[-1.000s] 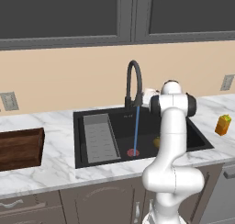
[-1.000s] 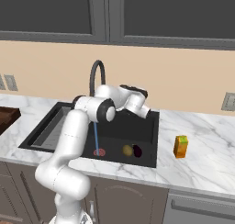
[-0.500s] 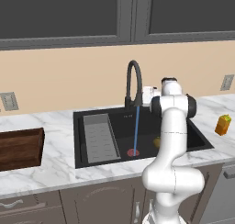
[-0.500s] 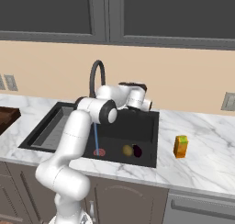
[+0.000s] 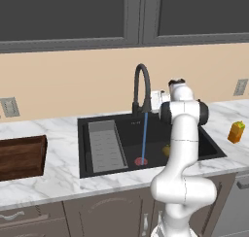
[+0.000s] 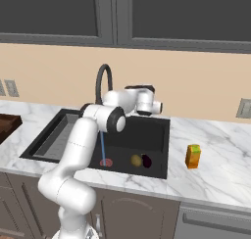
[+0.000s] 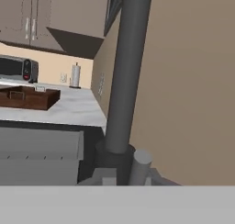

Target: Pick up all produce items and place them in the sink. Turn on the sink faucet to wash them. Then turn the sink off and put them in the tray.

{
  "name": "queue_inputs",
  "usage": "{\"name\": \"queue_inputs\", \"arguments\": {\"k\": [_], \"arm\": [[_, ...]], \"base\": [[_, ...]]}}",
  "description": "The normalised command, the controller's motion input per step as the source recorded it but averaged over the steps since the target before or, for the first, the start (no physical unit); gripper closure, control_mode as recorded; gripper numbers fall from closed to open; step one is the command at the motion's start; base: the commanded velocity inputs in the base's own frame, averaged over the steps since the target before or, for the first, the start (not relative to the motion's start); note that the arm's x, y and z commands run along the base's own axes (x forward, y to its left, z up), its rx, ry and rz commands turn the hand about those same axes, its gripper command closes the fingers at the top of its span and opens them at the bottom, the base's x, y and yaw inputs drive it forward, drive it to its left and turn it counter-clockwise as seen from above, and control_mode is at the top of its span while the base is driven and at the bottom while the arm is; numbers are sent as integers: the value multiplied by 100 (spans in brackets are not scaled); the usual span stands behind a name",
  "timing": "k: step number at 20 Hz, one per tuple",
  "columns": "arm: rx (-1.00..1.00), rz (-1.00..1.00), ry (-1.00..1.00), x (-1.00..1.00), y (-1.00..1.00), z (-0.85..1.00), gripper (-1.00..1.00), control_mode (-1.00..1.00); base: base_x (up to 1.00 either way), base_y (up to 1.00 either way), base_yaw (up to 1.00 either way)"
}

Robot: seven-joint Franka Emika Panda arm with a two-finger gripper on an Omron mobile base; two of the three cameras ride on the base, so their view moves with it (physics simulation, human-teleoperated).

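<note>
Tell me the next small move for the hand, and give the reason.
Probably nudge the faucet's side lever to shut off the water. The stream runs from the sink faucet into the sink, and both produce items, olive-yellow and dark purple, already lie in the basin. The hand sits open at the faucet base, the lever between its fingers.

No legible text or labels anywhere

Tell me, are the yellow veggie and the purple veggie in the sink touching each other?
Cannot tell. In the right base view the yellow veggie and the purple veggie lie side by side on the sink floor, too close to show a gap or contact.
</note>
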Motion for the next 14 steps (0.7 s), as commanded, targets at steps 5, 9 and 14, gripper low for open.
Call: {"name": "queue_inputs", "arguments": {"k": [5,9,14], "arm": [[-9,10,0,10,73,28,100,-100],[-11,9,0,8,77,23,100,-100],[-7,3,1,3,34,3,-100,-100]], "base": [[0,0,0],[0,0,0],[0,0,0]]}}
